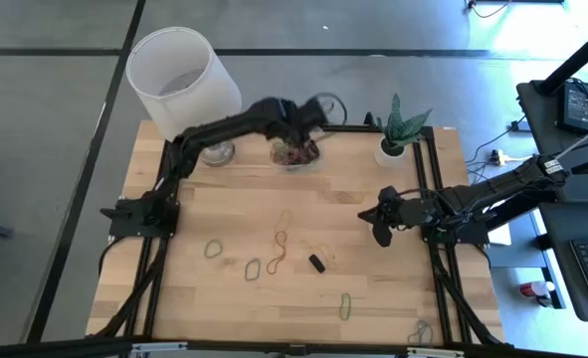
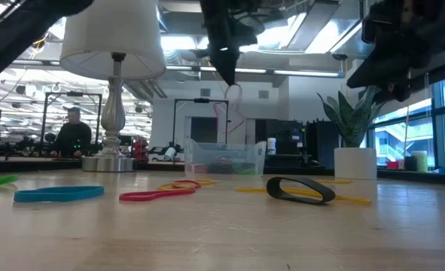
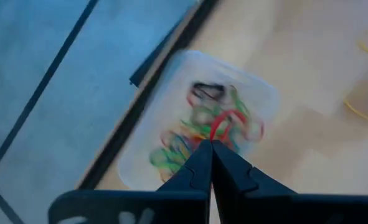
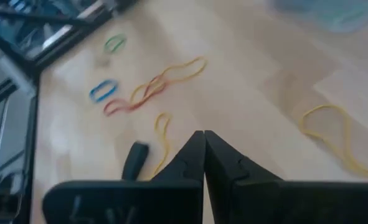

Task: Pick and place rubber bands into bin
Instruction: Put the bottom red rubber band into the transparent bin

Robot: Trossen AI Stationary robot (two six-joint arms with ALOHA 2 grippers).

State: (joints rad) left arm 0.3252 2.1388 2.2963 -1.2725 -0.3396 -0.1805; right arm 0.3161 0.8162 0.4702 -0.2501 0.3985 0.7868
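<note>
The bin (image 1: pixel 294 154), a small clear container with several coloured rubber bands in it, stands at the table's far edge; it also shows in the low view (image 2: pixel 224 158) and the left wrist view (image 3: pixel 171 99). My left gripper (image 2: pixel 227 74) hangs above it, pointing down, shut on a pink-red rubber band (image 2: pixel 234 109). More rubber bands lie flat on the wood: green (image 1: pixel 214 248), blue (image 1: pixel 253 268), red-orange (image 1: pixel 279 249), black (image 1: pixel 316 263), green (image 1: pixel 345 305). My right gripper (image 1: pixel 381 227) waits shut over the table's right part, touching nothing. My left gripper pinches the pink-red band by its upper end (image 2: pixel 229 87) between its two fingertips (image 3: pixel 202 155). The fingers come from above, slanting down. The band hangs below them as a slack loop (image 3: pixel 226 121) over the bin, lifted clear of the table.
A lamp with a large white shade (image 1: pixel 184 75) stands at the far left, its metal foot (image 2: pixel 109 162) close beside the bin. A white plant pot (image 1: pixel 391 151) stands at the far right. Yellow bands (image 4: pixel 333 134) lie near my right gripper (image 4: pixel 203 135).
</note>
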